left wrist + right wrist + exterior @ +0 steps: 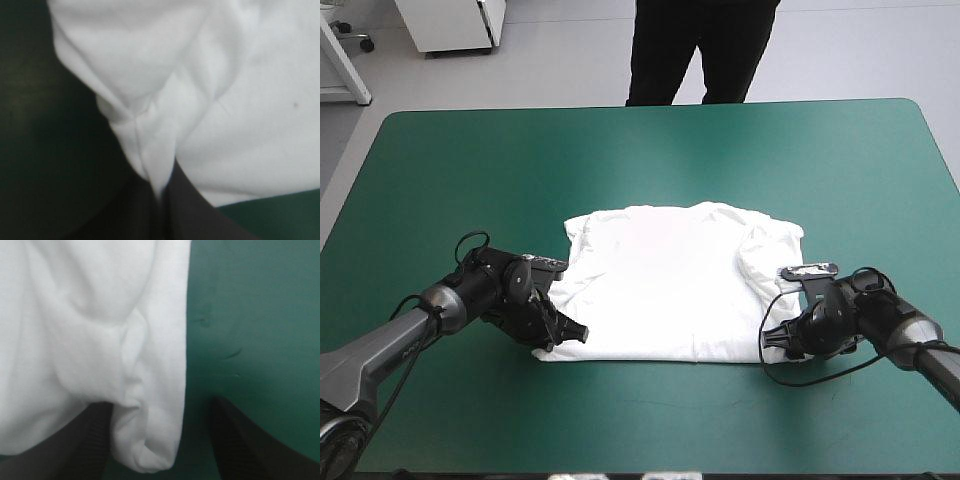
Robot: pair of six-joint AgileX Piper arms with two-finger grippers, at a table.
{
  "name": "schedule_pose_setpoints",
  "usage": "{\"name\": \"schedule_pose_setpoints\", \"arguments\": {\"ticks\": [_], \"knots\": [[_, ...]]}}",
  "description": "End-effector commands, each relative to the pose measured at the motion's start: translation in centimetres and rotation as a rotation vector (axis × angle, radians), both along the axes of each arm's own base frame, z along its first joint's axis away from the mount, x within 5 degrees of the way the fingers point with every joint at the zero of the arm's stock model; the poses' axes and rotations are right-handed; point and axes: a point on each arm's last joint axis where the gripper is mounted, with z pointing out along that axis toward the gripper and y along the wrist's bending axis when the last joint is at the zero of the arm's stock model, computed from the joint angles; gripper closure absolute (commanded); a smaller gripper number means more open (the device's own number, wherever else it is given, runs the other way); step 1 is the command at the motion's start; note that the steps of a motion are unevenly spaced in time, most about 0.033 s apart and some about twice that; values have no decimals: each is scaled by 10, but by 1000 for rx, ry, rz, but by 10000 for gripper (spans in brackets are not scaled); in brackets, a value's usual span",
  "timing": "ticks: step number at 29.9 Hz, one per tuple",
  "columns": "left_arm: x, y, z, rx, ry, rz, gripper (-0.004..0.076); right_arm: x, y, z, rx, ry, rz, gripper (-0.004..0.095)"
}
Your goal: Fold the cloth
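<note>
The white T-shirt [670, 280] lies flat in the middle of the teal-green table, sleeves tucked inward, its hem toward the near edge. My left gripper [565, 335] sits low at the shirt's near left corner. In the left wrist view its fingers meet in a point [161, 200] with a pinched fold of the T-shirt [250, 100] rising between them. My right gripper [775, 340] rests at the near right corner. Its two black fingers [240, 445] stand apart, and a rolled edge of the T-shirt [75, 330] lies between them beside the inner finger.
Bare teal-green cover [470, 170] surrounds the shirt on every side, widest toward the right and the left. A strip of cover separates the hem from the table's near edge.
</note>
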Motion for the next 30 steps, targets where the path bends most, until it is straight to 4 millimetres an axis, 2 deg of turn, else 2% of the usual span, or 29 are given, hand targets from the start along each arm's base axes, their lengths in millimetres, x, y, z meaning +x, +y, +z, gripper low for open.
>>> {"name": "schedule_pose_setpoints", "arguments": {"ticks": [1, 5, 7, 12, 16, 21, 27, 30], "knots": [[-3, -6, -7, -42, 35, 35, 733, 6, 5, -12, 24, 13, 8, 539], [-3, -7, -7, -46, 28, 40, 733, 6, 9, -16, 64, 44, 6, 825], [-2, -7, -6, -51, 15, 42, 733, 6, 10, -16, 74, 47, 6, 925], [-2, -6, -1, -50, -3, 30, 733, 0, 9, -16, 58, 110, 9, 925], [-9, -3, 20, -84, -68, 26, 733, -7, 7, -2, 56, 125, 22, 925], [-24, 4, 50, -134, -151, 28, 733, -13, 6, 39, 87, 46, 40, 925], [-40, 12, 74, -178, -219, 48, 733, -21, 4, 90, 144, -104, 45, 925], [-45, 14, 84, -197, -251, 53, 733, -22, 3, 108, 158, -161, 39, 925]]}}
